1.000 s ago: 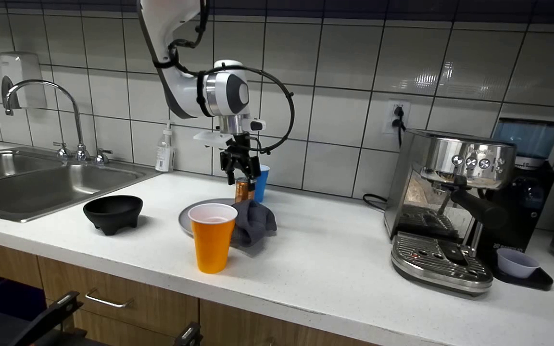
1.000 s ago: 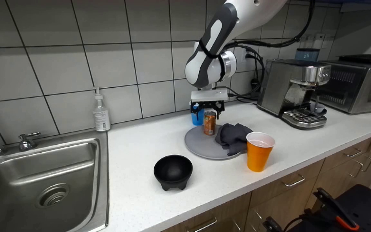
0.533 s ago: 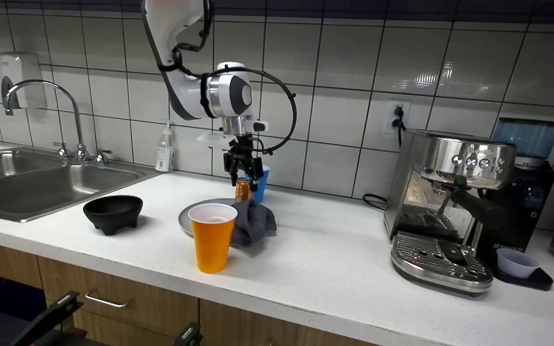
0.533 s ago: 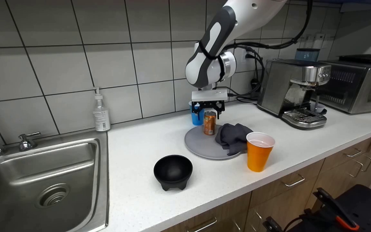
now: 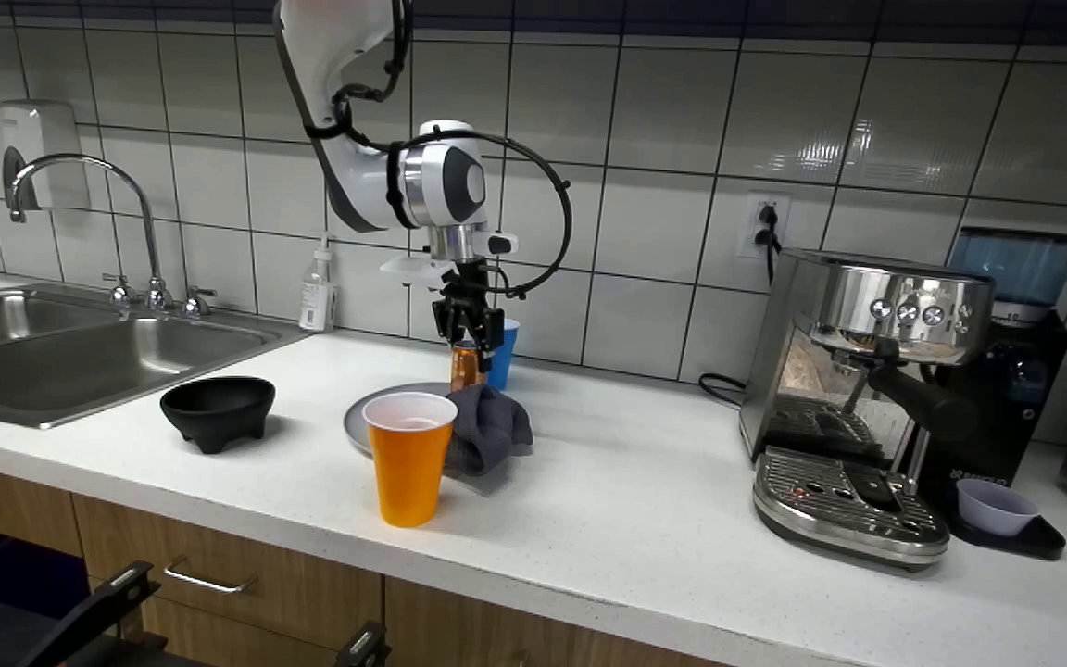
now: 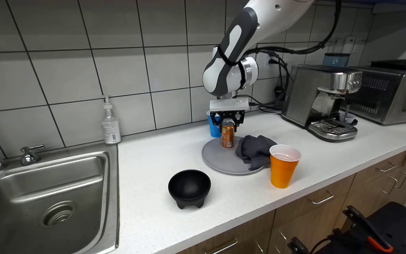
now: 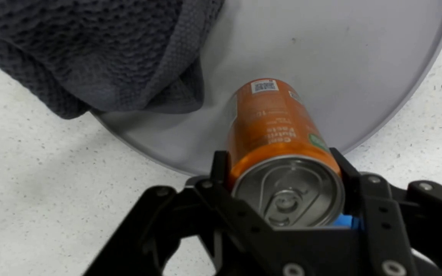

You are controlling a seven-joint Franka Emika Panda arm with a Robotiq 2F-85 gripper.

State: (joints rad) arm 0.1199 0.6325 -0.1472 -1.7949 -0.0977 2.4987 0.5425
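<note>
1. A black gripper (image 6: 228, 129) holds an orange drink can (image 7: 272, 122) near its top, fingers (image 7: 220, 167) set against opposite sides, at the end of a white and gray Panda arm (image 6: 236, 46).
2. The can stands upright on a round gray plate (image 6: 217, 158), toward the plate's wall-side edge; in the wrist view, its pull-tab top faces the camera and nutrition text shows on the side.
3. A crumpled dark gray towel (image 7: 102, 57) shares the plate, draping over the rim onto the speckled white desk (image 5: 635, 491), near the can but apart from it.
4. A blue cup (image 6: 214, 129) stands just behind the can, toward the tiled wall (image 5: 663, 120).
5. Near the towel, an orange plastic cup (image 6: 282, 173) with a white interior stands upright toward the desk's front edge.
6. A black footed bowl (image 6: 189, 192) sits between the plate and a stainless steel sink (image 6: 113, 197).
7. Well apart, a steel espresso machine (image 6: 305, 95) stands beside a coffee grinder (image 5: 1020, 361).
</note>
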